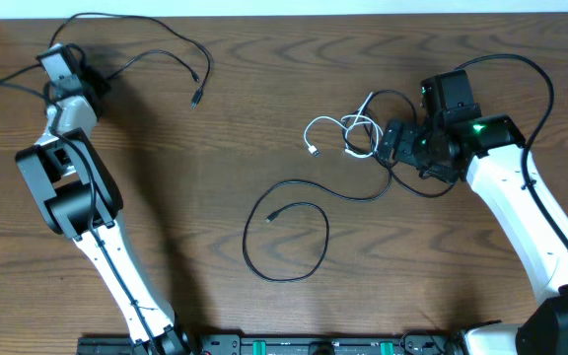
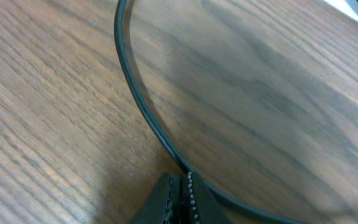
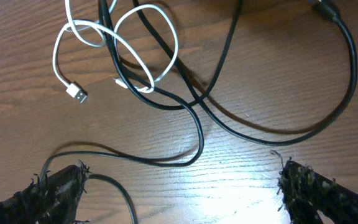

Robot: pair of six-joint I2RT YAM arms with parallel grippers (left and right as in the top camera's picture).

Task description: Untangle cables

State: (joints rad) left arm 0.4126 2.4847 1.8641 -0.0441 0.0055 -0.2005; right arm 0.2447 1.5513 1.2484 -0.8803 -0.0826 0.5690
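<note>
Left fingers (image 2: 169, 200) are shut, tips apparently pinching the lone black cable (image 2: 131, 87) at the far-left corner of the counter (image 1: 166, 197), well apart from the rest. Right fingers (image 3: 61, 193) gape fully open w/ nothing held, high over the knot: the white cable (image 3: 55, 56) is looped thru the long black cable (image 1: 326, 237), whose slack loop lies mid-counter.

Risks, imo: close down at the knot & you may catch two strands at once, and pulling then tightens the loops instead of freeing them. The white plug could snag on a black strand. W/ such a thin tip-grip, the left cable may slip out if you drag fast.
</note>
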